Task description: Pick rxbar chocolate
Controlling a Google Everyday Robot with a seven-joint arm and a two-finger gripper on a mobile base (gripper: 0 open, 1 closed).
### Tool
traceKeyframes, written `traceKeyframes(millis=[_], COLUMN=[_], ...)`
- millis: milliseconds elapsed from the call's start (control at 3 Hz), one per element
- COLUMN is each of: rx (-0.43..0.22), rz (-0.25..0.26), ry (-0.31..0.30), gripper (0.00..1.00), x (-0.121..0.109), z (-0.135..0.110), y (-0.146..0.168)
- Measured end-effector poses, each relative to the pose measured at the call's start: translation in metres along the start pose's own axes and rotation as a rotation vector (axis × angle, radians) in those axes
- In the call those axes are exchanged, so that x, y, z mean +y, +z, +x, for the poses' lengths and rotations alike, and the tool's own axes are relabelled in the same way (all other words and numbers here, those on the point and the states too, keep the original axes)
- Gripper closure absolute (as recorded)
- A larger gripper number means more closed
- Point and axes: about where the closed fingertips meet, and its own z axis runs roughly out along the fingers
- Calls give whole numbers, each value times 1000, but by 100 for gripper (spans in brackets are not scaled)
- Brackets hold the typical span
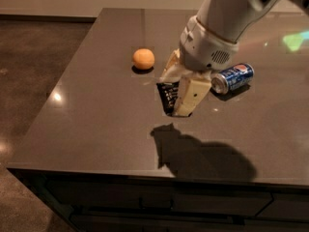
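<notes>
My gripper (175, 103) hangs above the middle of the dark table (96, 110), lifted clear of the surface. Its cream fingers (190, 96) are shut on the rxbar chocolate (167, 97), a black foil bar with white lettering held upright between them. The bar's right part is hidden behind the front finger. A shadow of the gripper and bar lies on the table below.
An orange round fruit (143, 59) sits on the table to the left of the gripper. A blue soda can (233, 77) lies on its side to the right, partly behind the wrist. The table's front edge (145, 172) runs below the shadow.
</notes>
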Motion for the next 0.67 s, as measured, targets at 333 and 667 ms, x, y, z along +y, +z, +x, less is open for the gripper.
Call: traceKeyframes(millis=[333,667], rx=[-53,-53], rz=[43,43], ry=[-10,-10], gripper=[100,100], x=[-5,-5], z=[-11,-11], y=[-25,-25])
